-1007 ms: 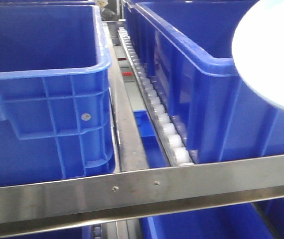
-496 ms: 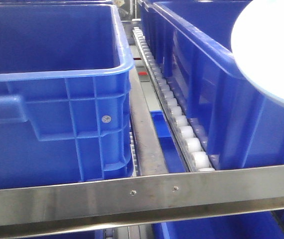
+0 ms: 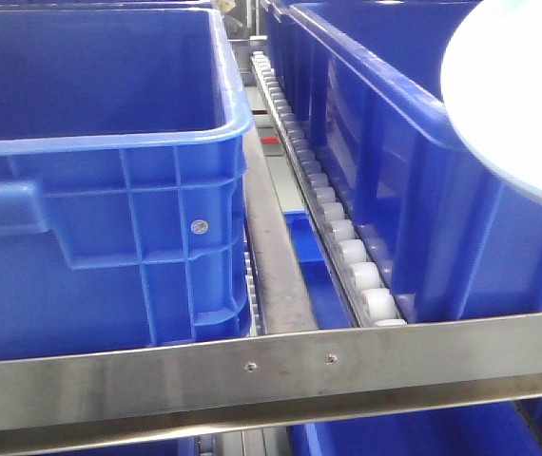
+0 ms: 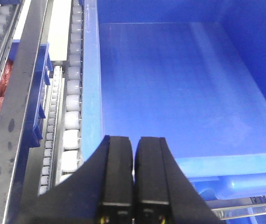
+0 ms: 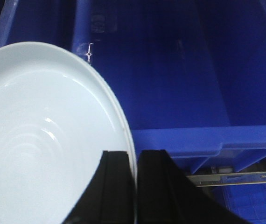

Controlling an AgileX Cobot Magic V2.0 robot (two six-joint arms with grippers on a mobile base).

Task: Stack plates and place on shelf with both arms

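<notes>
The plate (image 5: 44,140) is glossy pale blue-white and round, with a low upturned rim and no pattern. It is held in the air over a blue crate (image 5: 179,84), its edge pinched between the closed fingers of the right gripper (image 5: 134,156). Only the right wrist view shows that grip; the front view catches just part of the plate at upper right, plus the steel front rail of the shelf (image 3: 271,366) and its white rollers (image 3: 347,252). The left wrist view alone shows the left gripper (image 4: 134,142), fingers pressed together on nothing.

Plain pale-blue plate (image 5: 39,140), blue crates (image 3: 90,237)
</notes>
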